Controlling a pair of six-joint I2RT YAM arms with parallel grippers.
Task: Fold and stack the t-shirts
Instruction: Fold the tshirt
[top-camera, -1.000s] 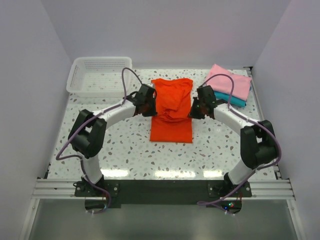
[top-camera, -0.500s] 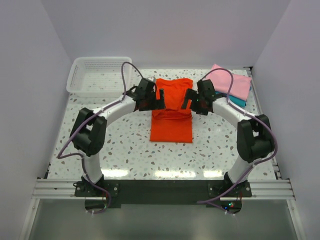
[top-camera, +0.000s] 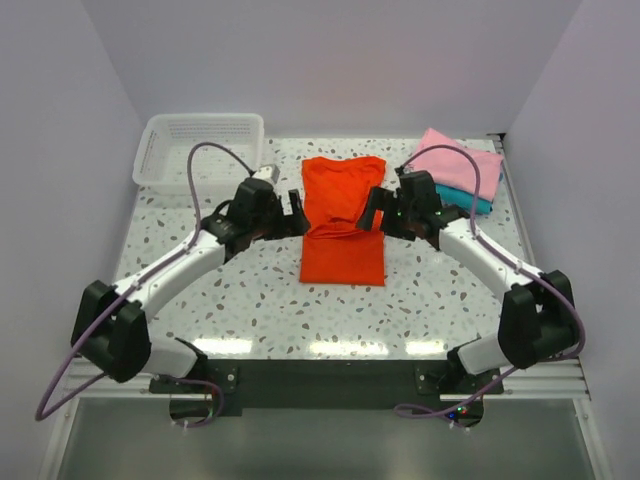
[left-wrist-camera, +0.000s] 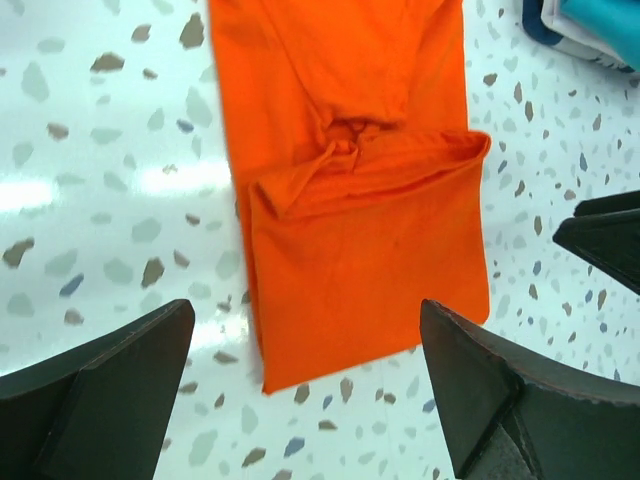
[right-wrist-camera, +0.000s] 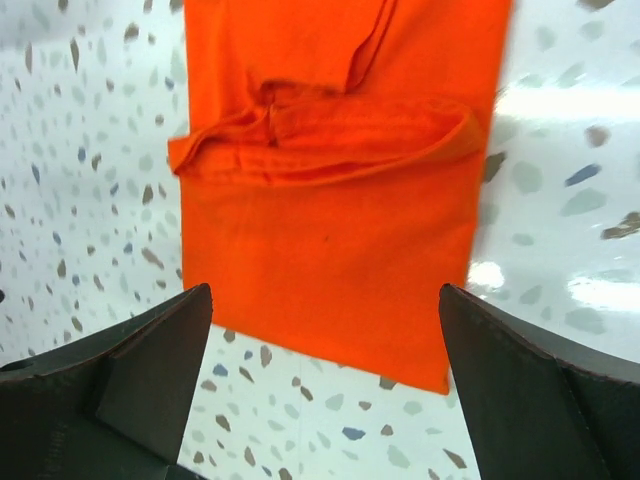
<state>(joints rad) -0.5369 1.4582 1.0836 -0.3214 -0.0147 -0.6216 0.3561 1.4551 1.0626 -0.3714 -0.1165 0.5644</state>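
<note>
both spread: left end effector (top-camera: 298, 212) and right end effector (top-camera: 368, 210) flanking the orange-red t-shirt (top-camera: 343, 255) (partly folded), mesh basket (top-camera: 150, 150) apart

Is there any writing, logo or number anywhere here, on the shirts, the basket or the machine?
No readable text in any view.
The bright orange-red cloth t-shirt is plain, with no print or label showing.
The folded light pink t-shirt, the teal t-shirt under it and the white plastic mesh basket show no marks either.

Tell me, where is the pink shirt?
In the top view, the pink shirt lies on the teal shirt at the far right corner of the table.
</note>
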